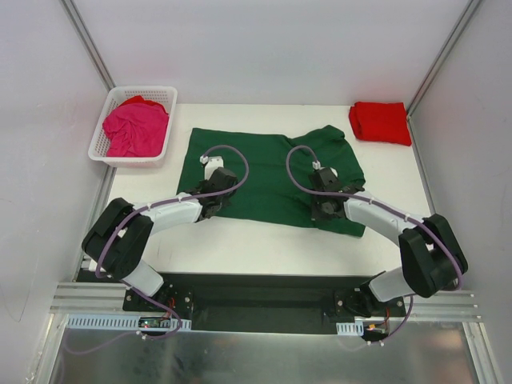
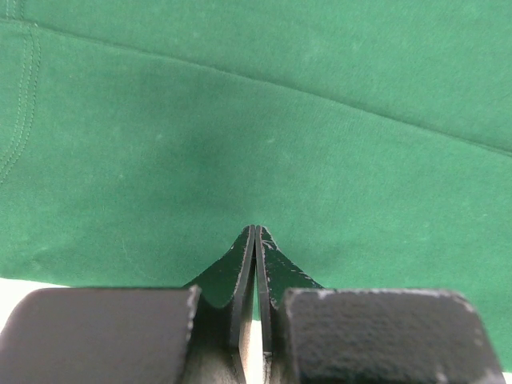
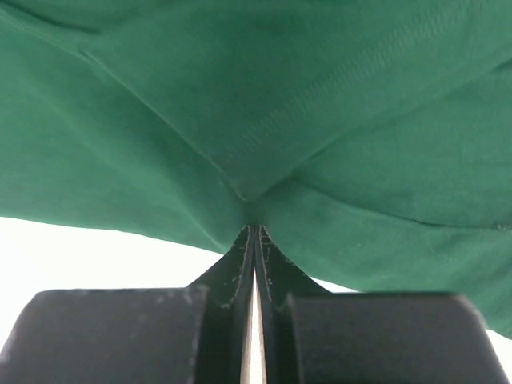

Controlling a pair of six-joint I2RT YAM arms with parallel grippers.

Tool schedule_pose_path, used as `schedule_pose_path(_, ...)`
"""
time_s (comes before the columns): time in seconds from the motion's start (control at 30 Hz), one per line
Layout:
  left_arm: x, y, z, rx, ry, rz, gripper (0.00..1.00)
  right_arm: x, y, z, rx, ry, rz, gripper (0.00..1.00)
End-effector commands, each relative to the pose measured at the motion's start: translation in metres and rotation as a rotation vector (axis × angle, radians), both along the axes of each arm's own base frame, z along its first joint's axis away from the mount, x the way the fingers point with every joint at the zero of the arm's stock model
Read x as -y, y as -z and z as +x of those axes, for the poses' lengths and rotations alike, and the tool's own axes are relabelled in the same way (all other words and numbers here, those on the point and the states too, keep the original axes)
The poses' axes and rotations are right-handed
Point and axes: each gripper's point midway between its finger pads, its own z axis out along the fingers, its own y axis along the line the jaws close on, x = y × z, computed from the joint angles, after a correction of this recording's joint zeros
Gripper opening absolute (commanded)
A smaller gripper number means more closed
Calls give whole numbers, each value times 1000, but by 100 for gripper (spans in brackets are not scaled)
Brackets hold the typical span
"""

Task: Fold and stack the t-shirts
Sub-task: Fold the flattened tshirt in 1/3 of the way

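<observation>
Green shirt [image 1: 264,172] lies spread across the middle of the counter [image 1: 240,248]. Right claw [image 3: 254,230], pressed together, pinches a puckered fold at the shirt's near-right edge. Left claw [image 2: 255,232], also pressed together, has its tips on the near-left hem; grip unclear. Red shirt [image 1: 380,122] sits folded at the far-right corner, and pink shirt [image 1: 138,128] lies in the far-left basket [image 1: 108,154].

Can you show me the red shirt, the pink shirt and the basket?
red shirt [image 1: 380,122]: top view, middle of folded cloth.
pink shirt [image 1: 138,130]: top view, its crumpled middle.
basket [image 1: 128,160]: top view, near wall.
</observation>
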Motion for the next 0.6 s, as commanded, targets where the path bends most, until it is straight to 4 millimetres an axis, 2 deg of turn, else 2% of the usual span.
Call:
schedule_pose_path(0.0,2,5,1,-6,-12,2,0,-14,-18,16,46,-33,33,1)
schedule_pose_path(0.13,2,5,0,-6,-10,1,0,-11,-27,13,64,-34,38,1)
schedule_pose_path(0.3,3,4,3,-5,-5,7,0,-9,-34,23,91,-36,7,1)
schedule_pose_path(0.57,3,7,1,-12,0,10,0,-19,-20,39,63,-67,-20,1)
